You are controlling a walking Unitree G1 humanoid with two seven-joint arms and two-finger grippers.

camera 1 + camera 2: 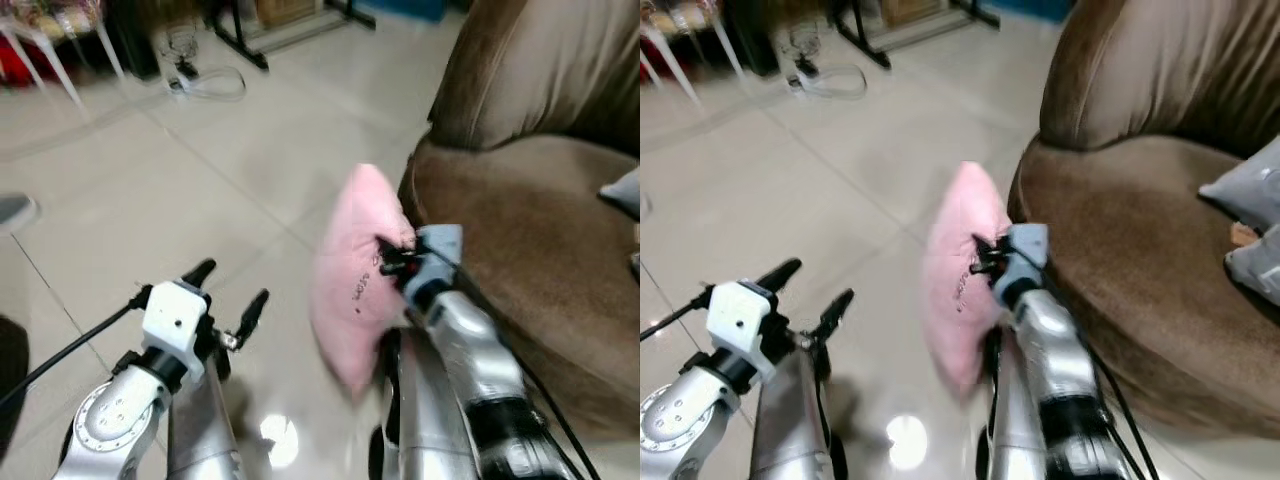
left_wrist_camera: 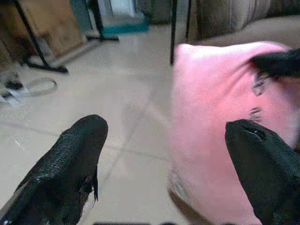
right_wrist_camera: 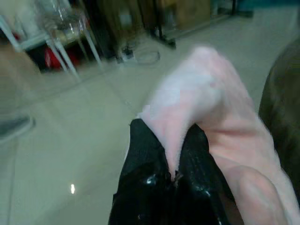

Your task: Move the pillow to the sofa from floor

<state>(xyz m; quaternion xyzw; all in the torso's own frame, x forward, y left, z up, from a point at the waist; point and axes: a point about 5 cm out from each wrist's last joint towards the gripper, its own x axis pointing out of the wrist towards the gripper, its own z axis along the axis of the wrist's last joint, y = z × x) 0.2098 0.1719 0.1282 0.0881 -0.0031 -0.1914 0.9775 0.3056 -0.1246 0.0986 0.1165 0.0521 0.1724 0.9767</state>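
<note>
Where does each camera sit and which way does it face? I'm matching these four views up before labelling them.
Left eye view: on the head, looking forward and down at the pink pillow beside the brown sofa; both silver arms show.
Right eye view: the same scene, shifted slightly.
Left wrist view: along the open left gripper, facing the pillow and floor.
Right wrist view: along the right gripper, pinching the pillow's edge.
Shared: every view shows the pillow.

Right end effector (image 3: 173,154) pinched; left end effector (image 2: 159,154) spread.
</note>
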